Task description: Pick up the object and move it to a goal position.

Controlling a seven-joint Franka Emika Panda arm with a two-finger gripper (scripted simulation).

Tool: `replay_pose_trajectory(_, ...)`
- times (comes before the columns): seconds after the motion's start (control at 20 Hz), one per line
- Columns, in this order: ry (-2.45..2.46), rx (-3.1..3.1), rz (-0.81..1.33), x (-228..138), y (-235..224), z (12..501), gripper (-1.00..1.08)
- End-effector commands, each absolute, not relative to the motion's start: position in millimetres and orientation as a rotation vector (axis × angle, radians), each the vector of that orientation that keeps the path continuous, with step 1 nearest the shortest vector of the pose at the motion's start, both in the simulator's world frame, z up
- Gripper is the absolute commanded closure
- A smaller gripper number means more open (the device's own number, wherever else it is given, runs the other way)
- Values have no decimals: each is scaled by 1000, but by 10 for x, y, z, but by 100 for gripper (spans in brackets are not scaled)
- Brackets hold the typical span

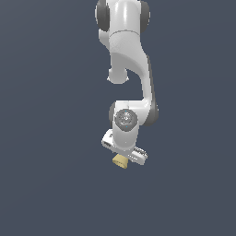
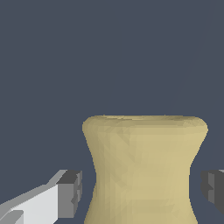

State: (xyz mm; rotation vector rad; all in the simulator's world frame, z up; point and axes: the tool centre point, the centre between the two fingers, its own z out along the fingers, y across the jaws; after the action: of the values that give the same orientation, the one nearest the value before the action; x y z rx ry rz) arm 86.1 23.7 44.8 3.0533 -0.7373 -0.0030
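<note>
The small pale tan-yellow spool-shaped piece (image 1: 120,161) has a narrow waist and flared ends, with a matte, faceted surface of uniform colour. In the wrist view the piece (image 2: 144,170) fills much of the picture, one flared end facing away from the camera. In the exterior view it sits against a plain dark grey-blue ground.

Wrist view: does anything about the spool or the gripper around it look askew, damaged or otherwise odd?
Nothing stands out. The tan spool looks intact, sitting between the two dark finger pads with a visible gap on each side, so the gripper is open around it, not yet clamped.
</note>
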Motion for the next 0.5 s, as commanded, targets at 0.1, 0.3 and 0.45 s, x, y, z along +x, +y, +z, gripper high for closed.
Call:
replay_pose_trajectory(0.1,-738,3054,0,879,236,411,-92)
replay_pose_trajectory(0.3,-738,3054,0,880,236,414,108)
replay_pose_trajectory(0.45,-738,3054,0,880,236,414,108)
